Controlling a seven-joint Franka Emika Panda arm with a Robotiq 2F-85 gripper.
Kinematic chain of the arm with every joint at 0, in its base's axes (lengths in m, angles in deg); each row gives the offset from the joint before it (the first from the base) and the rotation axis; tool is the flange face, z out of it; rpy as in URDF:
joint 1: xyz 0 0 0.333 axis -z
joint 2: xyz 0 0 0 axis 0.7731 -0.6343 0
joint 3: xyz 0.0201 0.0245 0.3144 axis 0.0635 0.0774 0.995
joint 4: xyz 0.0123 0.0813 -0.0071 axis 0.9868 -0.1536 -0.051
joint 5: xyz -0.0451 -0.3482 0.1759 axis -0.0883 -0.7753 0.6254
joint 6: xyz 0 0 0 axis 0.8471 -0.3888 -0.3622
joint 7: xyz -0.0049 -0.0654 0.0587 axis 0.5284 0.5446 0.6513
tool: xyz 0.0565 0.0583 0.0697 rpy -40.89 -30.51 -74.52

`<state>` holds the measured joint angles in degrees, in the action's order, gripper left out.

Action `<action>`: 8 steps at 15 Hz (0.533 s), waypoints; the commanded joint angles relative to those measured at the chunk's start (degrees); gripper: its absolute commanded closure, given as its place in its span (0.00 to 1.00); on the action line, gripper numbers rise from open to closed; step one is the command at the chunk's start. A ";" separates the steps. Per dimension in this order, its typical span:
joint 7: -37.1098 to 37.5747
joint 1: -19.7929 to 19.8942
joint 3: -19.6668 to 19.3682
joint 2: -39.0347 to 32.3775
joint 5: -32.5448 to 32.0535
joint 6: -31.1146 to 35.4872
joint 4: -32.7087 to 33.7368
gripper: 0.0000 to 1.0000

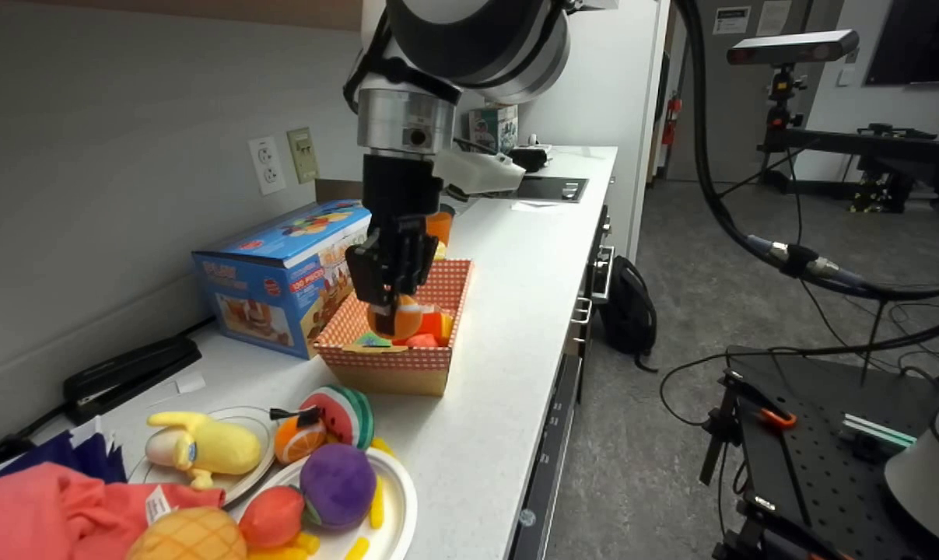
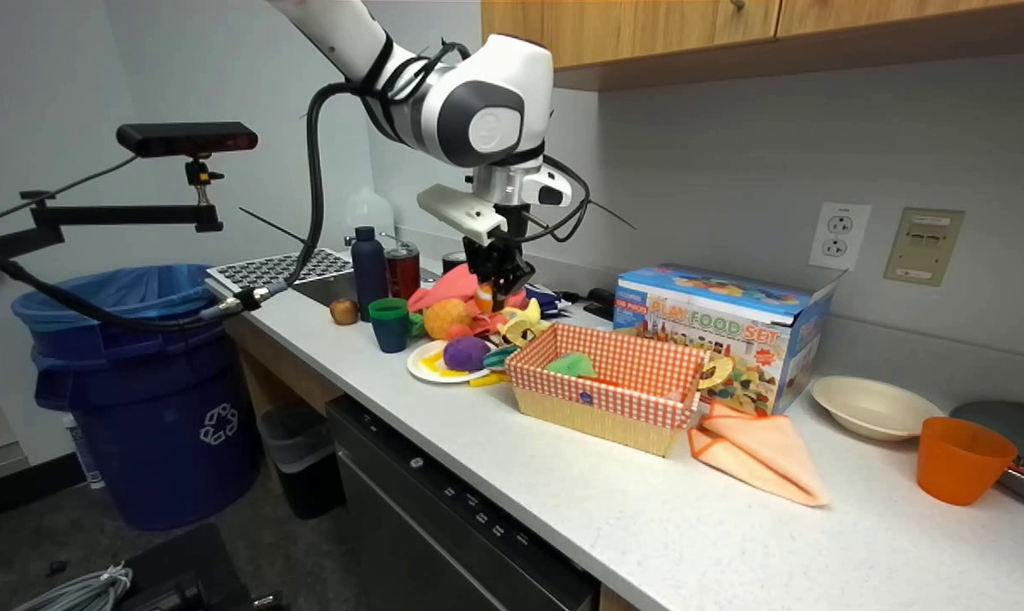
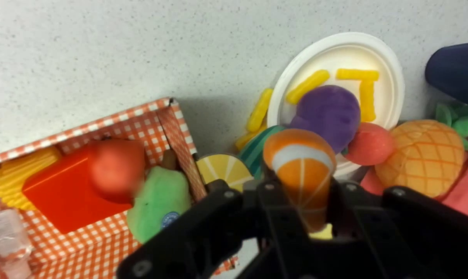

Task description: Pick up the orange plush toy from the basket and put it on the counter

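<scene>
Here the claw clasps the plush orange lengthwise, rind topmost in wrist view.

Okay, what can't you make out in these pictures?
Orange toy, wrist view: lower sides hidden by the gripper.
Red round toy, wrist view: blurred, cause unclear.
Basket, wrist view: cut off by the left and bottom edges.
Pineapple toy, in an exterior view: cut off by the bottom edge.
Box, in an exterior view: finest print too small to read.

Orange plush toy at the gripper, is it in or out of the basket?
Out: in the wrist view, the gripper holds the orange plush toy past the basket's rim.
</scene>
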<state>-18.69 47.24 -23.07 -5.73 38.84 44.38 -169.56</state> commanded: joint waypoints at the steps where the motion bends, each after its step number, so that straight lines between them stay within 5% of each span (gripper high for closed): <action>1: -3.11 -0.80 0.24 -1.93 0.40 0.51 2.75 0.94; 8: -3.83 -1.97 1.21 -9.49 -0.45 0.97 11.92 0.94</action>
<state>-21.65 46.06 -22.19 -10.90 38.74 45.28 -163.14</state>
